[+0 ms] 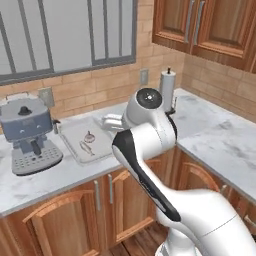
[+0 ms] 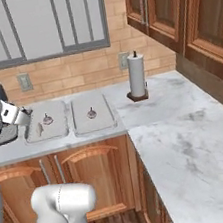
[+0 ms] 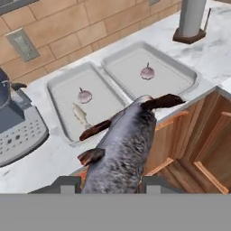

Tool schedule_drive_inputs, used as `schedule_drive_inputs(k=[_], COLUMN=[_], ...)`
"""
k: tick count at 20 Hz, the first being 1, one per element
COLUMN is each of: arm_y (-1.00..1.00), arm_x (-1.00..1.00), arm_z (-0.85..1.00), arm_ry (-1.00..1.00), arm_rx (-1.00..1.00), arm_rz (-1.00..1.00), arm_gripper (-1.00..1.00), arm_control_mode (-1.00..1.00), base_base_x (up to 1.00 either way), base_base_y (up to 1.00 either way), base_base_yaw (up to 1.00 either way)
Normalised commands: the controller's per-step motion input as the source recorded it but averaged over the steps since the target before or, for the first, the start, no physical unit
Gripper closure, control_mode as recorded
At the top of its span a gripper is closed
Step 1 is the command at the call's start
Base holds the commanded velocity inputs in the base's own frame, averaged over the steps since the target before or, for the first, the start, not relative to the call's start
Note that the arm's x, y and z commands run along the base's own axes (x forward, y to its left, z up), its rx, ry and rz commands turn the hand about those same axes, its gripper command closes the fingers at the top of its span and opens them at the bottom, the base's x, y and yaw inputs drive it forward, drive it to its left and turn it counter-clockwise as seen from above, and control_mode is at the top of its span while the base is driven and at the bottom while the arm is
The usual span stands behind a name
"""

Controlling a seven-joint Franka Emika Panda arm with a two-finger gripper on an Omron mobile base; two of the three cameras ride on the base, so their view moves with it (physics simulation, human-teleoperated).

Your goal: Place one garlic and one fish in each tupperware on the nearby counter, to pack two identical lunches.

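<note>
Fish [image 3: 124, 149] pinched in the gripper [image 3: 110, 184], short of the trays.
Its fingertips show on either side of the fish; fish's head overlaps the right tupperware [image 3: 180, 67] rim.

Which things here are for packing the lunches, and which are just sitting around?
For the job: two tupperware trays, a garlic in each, fish in tray, fish in the gripper.
Just around: coffee machine, paper towel roll.

Glossy white, rounded arm [image 1: 150, 150] with a black band at its joints (and a dark round cap).
</note>
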Motion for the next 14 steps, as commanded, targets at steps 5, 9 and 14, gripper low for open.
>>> schedule_drive_inputs(k=[5,9,14], arm_y=[0.00,0.00,0.00], arm_x=[0.00,0.00,0.00], arm_z=[0.00,0.00,0.00], arm_ry=[0.00,0.00,0.00], arm_rx=[0.00,0.00,0.00], arm_rz=[0.00,0.00,0.00], arm_gripper=[1.00,1.00,1.00], arm_control_mode=[1.00,1.00,1.00], base_base_x=[1.00,1.00,1.00], base_base_y=[-0.95,-0.62,-0.09], base_base_yaw=[0.01,0.00,-0.02])
